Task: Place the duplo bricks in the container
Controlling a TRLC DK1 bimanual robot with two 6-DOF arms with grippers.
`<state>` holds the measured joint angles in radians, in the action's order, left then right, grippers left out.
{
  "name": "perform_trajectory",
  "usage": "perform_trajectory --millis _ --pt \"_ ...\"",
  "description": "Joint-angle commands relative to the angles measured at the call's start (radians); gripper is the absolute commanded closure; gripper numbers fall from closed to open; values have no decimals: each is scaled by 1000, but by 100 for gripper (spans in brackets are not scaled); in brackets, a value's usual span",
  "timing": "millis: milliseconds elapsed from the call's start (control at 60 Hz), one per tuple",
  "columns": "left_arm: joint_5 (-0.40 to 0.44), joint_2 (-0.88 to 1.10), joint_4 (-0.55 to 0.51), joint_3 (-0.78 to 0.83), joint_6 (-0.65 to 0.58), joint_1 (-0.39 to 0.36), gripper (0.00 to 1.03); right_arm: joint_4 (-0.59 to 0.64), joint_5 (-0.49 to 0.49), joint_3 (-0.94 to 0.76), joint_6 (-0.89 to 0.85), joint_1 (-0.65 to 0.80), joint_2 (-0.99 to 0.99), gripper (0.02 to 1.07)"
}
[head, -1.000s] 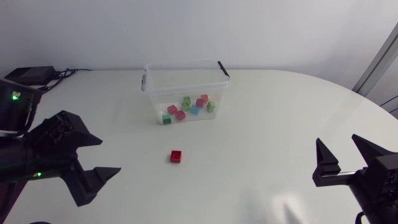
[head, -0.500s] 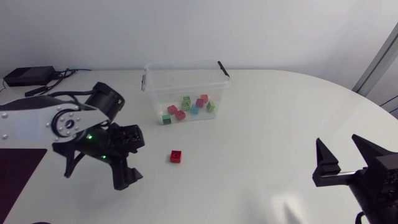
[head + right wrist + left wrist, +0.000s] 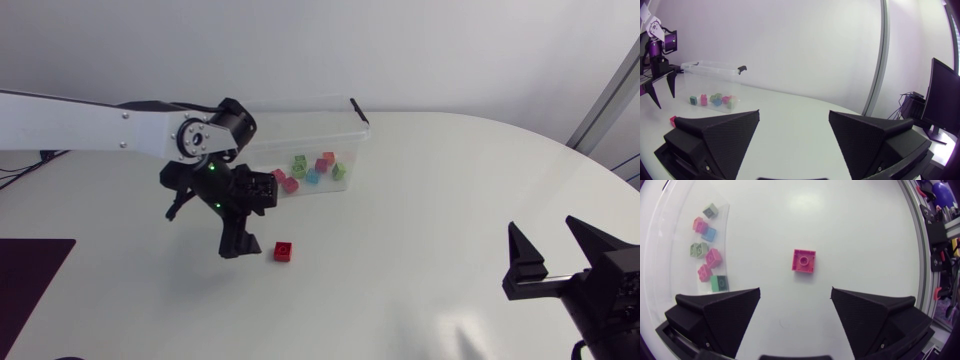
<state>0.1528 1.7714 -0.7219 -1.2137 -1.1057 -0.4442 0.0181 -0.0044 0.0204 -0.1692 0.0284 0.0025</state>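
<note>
The left gripper (image 3: 796, 292), spread wide and empty, hangs just left of the red duplo brick (image 3: 284, 250), on the near side of the clear container (image 3: 300, 128). The right gripper (image 3: 545, 230) gapes empty at far right.

My right gripper (image 3: 794, 114) stands open above the table (image 3: 790, 131). Near the far edge, the container (image 3: 710, 76) holds bricks (image 3: 716, 99). A red brick (image 3: 673, 120) lies outside, by my left gripper (image 3: 662, 89).
</note>
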Motion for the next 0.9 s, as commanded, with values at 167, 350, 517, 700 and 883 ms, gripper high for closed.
perform_trajectory --millis 167,350,517,700,883 --pt "8 145 -27 -124 -57 -73 4 -14 -8 -20 -18 7 -9 7" --pt "8 191 -28 -121 -34 -91 4 -14 -8 -20 -18 7 -7 7" --pt "10 227 -42 -119 -16 -87 4 -14 -8 -20 -18 7 -9 7" --pt "10 284 -37 -127 6 -90 4 -14 -8 -20 -18 8 -7 7" --pt "8 342 -31 -162 43 -94 11 -14 -8 -20 -18 7 -7 7"
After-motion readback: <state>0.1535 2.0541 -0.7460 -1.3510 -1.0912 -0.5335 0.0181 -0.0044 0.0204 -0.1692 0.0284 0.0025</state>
